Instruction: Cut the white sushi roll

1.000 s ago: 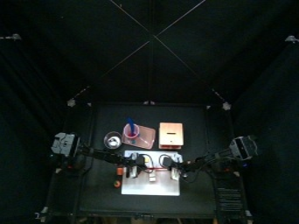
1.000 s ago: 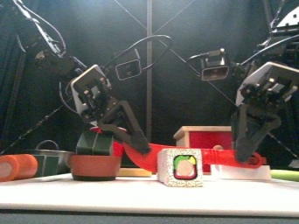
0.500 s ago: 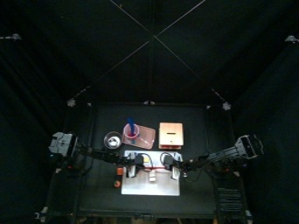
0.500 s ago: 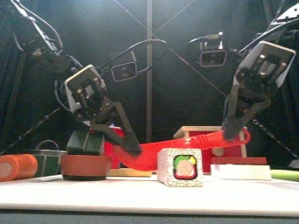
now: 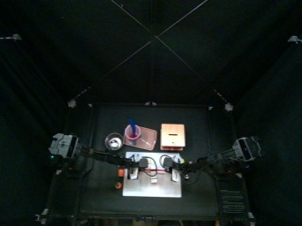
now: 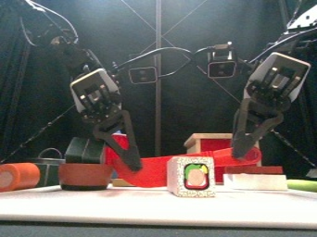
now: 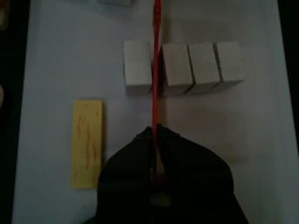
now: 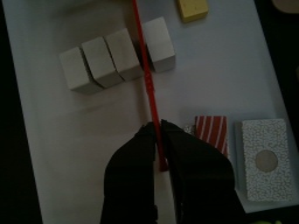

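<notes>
In the top view, the arms crowd the white board (image 5: 154,187) at the front edge of the surface, and the roll there is too small to make out. Each wrist view loses the cutter's end inside its own dark jaws. The left end effector (image 7: 156,142) and the right end effector (image 8: 153,131) are each clamped on one end of a thin red cutter (image 7: 156,61) stretched between them. The white sushi roll (image 7: 201,66) lies on the board's middle as a row of four white blocks. The cutter crosses it between an end block and its neighbour, hiding that seam. From the front, its end face shows a white rim around a green and red filling.
</notes>
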Robot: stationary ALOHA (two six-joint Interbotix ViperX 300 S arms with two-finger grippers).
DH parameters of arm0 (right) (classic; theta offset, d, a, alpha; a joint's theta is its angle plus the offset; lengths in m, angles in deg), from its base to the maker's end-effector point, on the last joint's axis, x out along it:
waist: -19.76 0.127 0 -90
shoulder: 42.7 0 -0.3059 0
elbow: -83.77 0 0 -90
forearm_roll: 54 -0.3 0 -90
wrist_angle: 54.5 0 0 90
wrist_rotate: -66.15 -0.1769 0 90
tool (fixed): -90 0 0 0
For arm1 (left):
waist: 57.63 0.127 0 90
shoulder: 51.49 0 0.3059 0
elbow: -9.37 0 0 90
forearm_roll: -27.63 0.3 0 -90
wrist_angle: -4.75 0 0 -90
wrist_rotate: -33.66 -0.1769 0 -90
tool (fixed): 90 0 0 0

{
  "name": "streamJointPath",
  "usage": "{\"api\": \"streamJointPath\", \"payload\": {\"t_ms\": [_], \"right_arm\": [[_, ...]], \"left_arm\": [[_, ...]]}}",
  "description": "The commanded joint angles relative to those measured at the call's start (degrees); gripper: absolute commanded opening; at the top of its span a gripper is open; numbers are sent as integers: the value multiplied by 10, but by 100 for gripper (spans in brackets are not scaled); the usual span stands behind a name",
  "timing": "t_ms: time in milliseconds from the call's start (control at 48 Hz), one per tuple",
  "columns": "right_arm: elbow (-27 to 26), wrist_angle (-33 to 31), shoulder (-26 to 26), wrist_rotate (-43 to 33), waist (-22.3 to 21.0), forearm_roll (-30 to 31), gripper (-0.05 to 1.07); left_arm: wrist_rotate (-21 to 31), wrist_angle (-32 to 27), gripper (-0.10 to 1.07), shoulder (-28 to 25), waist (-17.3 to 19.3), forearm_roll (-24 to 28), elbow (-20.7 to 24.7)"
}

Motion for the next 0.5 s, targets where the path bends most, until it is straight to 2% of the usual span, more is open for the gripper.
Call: {"api": "streamJointPath", "payload": {"t_ms": [0, 208, 479], "right_arm": [[-22, 1, -11, -2, -3, -2, 20], [-19, 2, -11, -1, -3, -2, 20], [-15, 2, -11, 2, -7, 1, 20]], "left_arm": [[-2, -43, 47, -4, 8, 8, 20], [-2, -84, 47, -14, 19, 25, 56], [-2, -98, 47, -44, 24, 25, 71]]}}
